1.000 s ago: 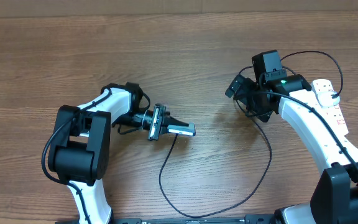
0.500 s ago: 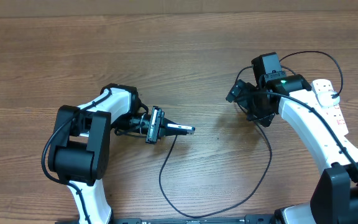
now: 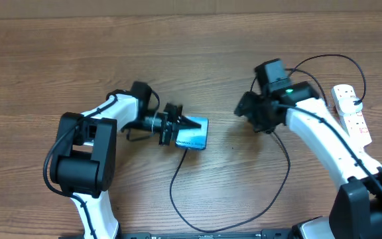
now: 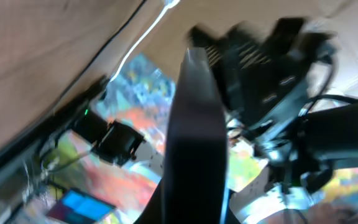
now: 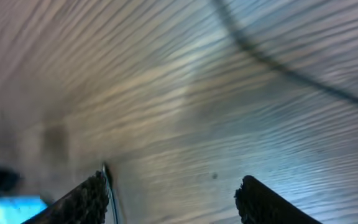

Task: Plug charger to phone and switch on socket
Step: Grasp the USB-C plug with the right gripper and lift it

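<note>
My left gripper [image 3: 186, 127] is shut on the phone [image 3: 194, 137], holding it well above the table's middle with its light blue screen turned upward. In the left wrist view the phone [image 4: 195, 130] is a dark slab edge-on between the jaws. The charger [image 3: 178, 192], a thin black cable, loops from the phone's near edge across the front of the table toward the right arm; I cannot tell whether its tip is seated. My right gripper [image 3: 244, 110] hovers right of the phone, open and empty [image 5: 173, 200]. The white socket [image 3: 351, 110] lies at the far right.
The right arm [image 3: 323, 143] reaches across the cable loop. A black cable [image 3: 340, 63] arcs above the socket. In the right wrist view, bare wood [image 5: 185, 112] lies under the fingers [image 5: 84, 200], with a blurred cable [image 5: 272, 62] beyond.
The left gripper has rolled the phone from edge-on to screen-up. The right gripper has moved left toward the phone, and its jaws have narrowed somewhat.
</note>
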`<state>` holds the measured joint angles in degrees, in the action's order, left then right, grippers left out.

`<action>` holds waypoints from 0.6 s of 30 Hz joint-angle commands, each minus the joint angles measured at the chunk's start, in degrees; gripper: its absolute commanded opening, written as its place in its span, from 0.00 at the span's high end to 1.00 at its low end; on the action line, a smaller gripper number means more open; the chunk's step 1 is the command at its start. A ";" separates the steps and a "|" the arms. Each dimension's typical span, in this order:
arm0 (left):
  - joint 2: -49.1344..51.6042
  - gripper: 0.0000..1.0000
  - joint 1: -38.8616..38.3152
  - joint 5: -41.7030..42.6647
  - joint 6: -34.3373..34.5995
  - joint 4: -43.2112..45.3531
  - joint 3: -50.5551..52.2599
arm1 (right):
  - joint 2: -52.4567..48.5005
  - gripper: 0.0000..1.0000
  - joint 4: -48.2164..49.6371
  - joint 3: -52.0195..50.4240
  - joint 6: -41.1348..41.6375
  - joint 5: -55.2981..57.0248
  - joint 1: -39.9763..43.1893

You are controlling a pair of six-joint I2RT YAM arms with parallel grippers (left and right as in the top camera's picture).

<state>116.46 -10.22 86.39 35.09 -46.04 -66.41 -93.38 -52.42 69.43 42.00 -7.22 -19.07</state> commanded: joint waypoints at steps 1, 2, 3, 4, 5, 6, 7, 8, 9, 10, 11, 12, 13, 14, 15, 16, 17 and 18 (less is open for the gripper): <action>-0.79 0.96 6.43 4.31 -0.83 3.39 -1.95 | 0.42 0.34 0.22 1.05 1.07 1.46 -4.72; -0.79 0.96 8.50 4.31 -0.85 4.74 -2.32 | 0.11 0.33 0.20 1.05 2.05 1.79 -6.08; -0.79 0.96 9.94 4.31 -0.87 5.53 -2.51 | -0.07 0.33 0.24 1.05 2.93 1.84 -6.88; -0.79 0.96 11.37 4.31 -0.85 6.12 -2.54 | -0.35 0.34 0.26 1.05 3.98 2.03 -7.67; -0.79 0.96 13.07 4.31 -0.87 6.56 -2.54 | -0.66 0.34 0.42 1.05 5.14 2.29 -8.52; -0.79 0.96 14.88 4.31 -0.87 7.21 -2.54 | -0.92 0.33 0.81 1.05 5.70 2.27 -9.16; -0.79 0.96 16.37 4.31 -0.98 7.91 -2.54 | -1.18 0.33 1.36 1.05 6.10 2.23 -9.88; -0.79 0.96 18.23 4.31 -1.44 8.76 -2.54 | -1.53 0.33 2.10 1.05 6.10 2.21 -10.62; -0.79 0.96 19.89 4.31 -1.90 9.07 -2.54 | -1.90 0.33 2.97 1.05 6.08 2.21 -11.43; -0.79 0.96 21.24 4.31 -2.25 9.03 -2.54 | -2.38 0.33 3.98 1.05 6.08 2.23 -12.46; -0.79 0.96 22.84 4.31 -2.80 9.01 -2.54 | -2.93 0.33 4.92 1.05 6.08 2.21 -13.40; -0.79 0.96 24.04 4.31 -3.37 8.96 -2.54 | -3.78 0.33 6.10 1.05 6.25 2.25 -14.58; -0.79 0.96 25.24 4.28 -4.02 8.83 -2.54 | -4.55 0.33 7.10 1.05 6.27 2.23 -15.56; -0.79 0.96 26.05 4.28 -4.59 8.66 -2.54 | -5.66 0.33 8.37 1.05 6.29 2.27 -16.70; -0.79 0.96 26.84 4.28 -5.42 8.39 -2.54 | -6.84 0.34 9.60 1.05 6.47 2.29 -17.77; -0.79 0.96 27.17 4.28 -5.79 8.37 -2.54 | -7.93 0.35 10.40 1.05 7.30 2.56 -18.67; -0.79 0.96 27.41 4.28 -6.25 8.39 -2.54 | -9.07 0.38 10.91 1.05 8.96 3.21 -19.56; -0.79 0.96 27.45 4.28 -6.45 8.39 -2.54 | -10.58 0.43 11.23 1.05 11.47 4.39 -20.59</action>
<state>116.46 17.15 87.53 31.68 -37.50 -67.81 -100.51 -41.69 69.43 48.58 -5.26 -37.30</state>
